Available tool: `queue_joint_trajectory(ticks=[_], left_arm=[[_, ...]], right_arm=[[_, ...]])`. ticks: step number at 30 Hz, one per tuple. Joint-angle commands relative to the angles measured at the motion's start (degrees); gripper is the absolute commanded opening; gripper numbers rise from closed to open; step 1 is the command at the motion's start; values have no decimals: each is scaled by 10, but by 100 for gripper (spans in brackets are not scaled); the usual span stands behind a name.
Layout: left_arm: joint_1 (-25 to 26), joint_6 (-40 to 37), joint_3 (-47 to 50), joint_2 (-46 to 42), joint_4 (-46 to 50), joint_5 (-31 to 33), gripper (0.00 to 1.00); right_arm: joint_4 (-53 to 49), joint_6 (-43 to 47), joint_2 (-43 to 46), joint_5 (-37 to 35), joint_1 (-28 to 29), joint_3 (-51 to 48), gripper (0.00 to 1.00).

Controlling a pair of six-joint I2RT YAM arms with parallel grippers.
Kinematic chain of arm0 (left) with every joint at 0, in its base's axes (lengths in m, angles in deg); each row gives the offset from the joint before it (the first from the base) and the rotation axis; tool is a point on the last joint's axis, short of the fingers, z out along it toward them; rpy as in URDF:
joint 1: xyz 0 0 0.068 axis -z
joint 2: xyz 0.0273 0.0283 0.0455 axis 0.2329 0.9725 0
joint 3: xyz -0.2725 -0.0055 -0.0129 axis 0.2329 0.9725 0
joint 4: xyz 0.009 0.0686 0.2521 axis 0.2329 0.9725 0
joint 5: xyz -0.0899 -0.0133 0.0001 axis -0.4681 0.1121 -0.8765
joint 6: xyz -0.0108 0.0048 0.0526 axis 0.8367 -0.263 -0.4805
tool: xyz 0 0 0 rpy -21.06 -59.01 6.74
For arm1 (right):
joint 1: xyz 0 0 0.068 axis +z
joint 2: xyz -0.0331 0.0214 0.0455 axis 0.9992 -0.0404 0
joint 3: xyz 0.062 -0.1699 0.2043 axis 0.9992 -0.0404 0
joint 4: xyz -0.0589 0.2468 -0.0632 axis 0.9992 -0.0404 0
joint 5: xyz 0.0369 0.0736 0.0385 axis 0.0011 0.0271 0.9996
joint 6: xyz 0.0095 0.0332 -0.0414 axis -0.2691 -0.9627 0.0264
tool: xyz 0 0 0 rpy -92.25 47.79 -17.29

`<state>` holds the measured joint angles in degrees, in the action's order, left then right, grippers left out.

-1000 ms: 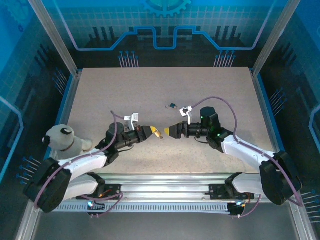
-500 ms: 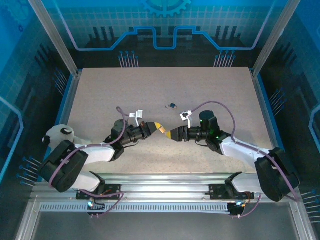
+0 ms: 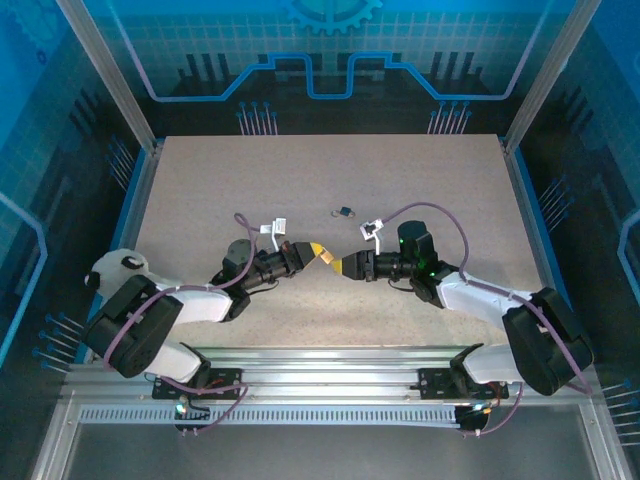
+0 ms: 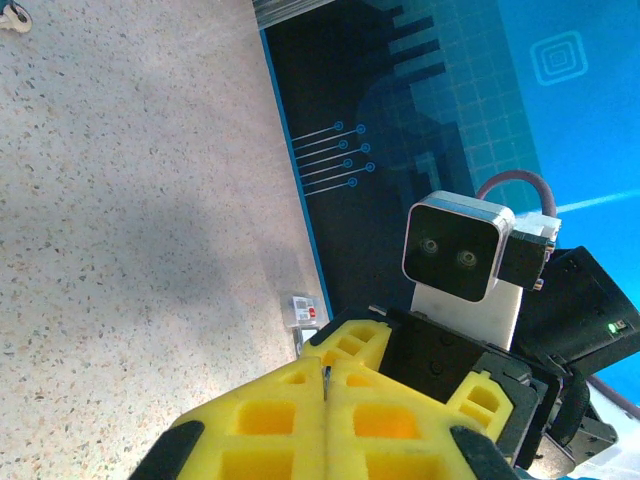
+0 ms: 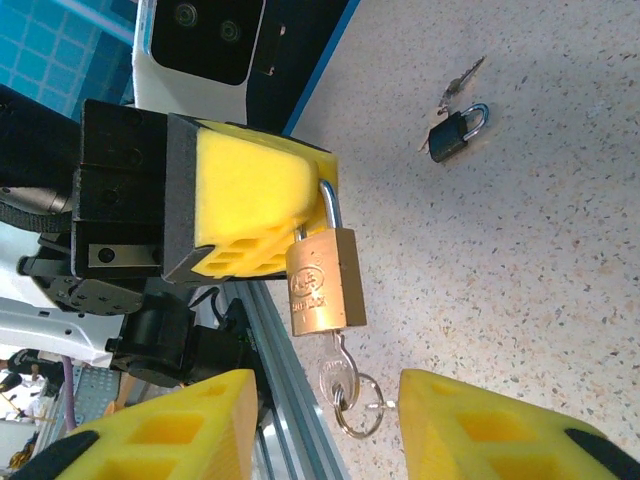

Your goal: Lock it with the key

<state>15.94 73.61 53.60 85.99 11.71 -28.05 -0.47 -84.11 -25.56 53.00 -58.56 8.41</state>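
Padlock [image 5: 322,280] in left pincer [image 5: 310,190], key [image 5: 335,378] inserted

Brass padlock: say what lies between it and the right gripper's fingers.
In the right wrist view, a silver key hangs from the brass padlock, its ring reaching into the gap between the open right fingers.

Left fingers [image 3: 317,250] beside right fingers [image 3: 350,266]
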Motion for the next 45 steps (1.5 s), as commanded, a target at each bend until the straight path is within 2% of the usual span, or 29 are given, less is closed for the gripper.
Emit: queue_joint_trajectory(ticks=[1, 6, 16, 36, 38, 43, 45], left_arm=[[-1, 10, -7, 7, -41, -15, 0], [-1, 14, -7, 13, -49, -16, 0], [-1, 21, -3, 21, -67, -16, 0], [-1, 27, 3, 34, -90, -16, 0], [-1, 28, 3, 35, -91, -16, 0], [-1, 30, 5, 37, -95, -14, 0], [-1, 28, 7, 36, -95, -11, 0]], right_arm=[[27, -5, -9, 17, -7, -4, 38], [34, -9, -13, 21, -7, -5, 37], [39, -12, -15, 23, -7, -5, 26], [39, -16, -20, 23, -7, -5, 13], [38, -17, -19, 23, -7, -4, 12], [32, -16, -19, 26, -7, -2, 0], [27, -15, -19, 26, -7, -1, 0]])
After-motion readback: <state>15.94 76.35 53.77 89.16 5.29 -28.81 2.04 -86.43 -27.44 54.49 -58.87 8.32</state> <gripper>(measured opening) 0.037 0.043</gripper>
